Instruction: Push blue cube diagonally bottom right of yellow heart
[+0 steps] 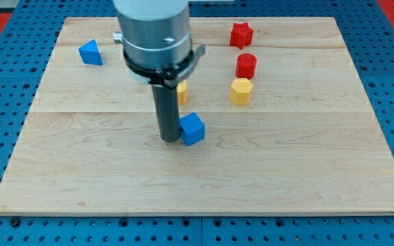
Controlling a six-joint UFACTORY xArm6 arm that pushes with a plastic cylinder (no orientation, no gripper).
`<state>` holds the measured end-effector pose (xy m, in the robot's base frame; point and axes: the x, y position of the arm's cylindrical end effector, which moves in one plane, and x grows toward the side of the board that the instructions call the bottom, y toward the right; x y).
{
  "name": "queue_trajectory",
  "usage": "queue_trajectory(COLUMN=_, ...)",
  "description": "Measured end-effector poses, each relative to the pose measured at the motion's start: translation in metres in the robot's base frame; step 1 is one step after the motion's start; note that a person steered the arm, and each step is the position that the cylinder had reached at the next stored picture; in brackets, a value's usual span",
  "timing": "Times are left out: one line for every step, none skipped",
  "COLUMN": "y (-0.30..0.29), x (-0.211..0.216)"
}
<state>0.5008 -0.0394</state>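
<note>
The blue cube (193, 128) sits near the middle of the wooden board (101, 171). My tip (168, 139) stands right against the cube's left side. A yellow block (182, 92), mostly hidden behind the rod, shows just above the cube; its shape cannot be made out. A yellow hexagon-like block (241, 91) lies to the cube's upper right.
A red cylinder (246, 65) stands above the yellow hexagon-like block. A red star-shaped block (241, 35) lies near the view's top edge. A blue triangular block (91, 52) sits at the upper left. The arm's grey body (152, 34) covers the board's upper middle.
</note>
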Motion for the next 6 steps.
queue_trajectory(y=0.005, x=0.013)
queue_trajectory(y=0.036, x=0.048)
queue_trajectory(y=0.038, x=0.031)
queue_trajectory(y=0.038, x=0.009)
queue_trajectory(y=0.038, x=-0.004)
queue_trajectory(y=0.038, x=-0.013)
